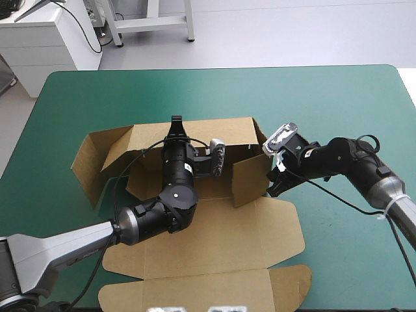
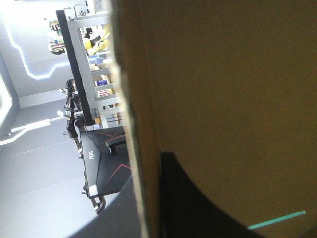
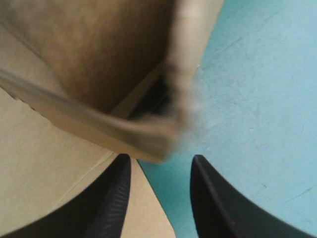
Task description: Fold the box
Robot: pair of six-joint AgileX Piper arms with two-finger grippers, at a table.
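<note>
The brown box [image 1: 214, 240] lies mid-table with its back wall [image 1: 221, 133] raised and the lid flat toward the near edge. My left gripper [image 1: 175, 123] sits at the top edge of the back wall. In the left wrist view the board [image 2: 223, 89] runs edge-on between the fingers, with one black finger [image 2: 198, 208] against its face, so the gripper is shut on the box. My right gripper [image 1: 272, 179] is at the box's right corner, beside the raised right wall [image 1: 250, 179]. In the right wrist view it [image 3: 161, 168] stands open, with the corner [image 3: 148, 134] just ahead of the fingertips.
A side flap [image 1: 91, 162] stands tilted outward at the box's left end. Teal-green cover [image 1: 338, 97] shows between the back wall and the table's far edge and to the right of the box [image 3: 257, 99].
</note>
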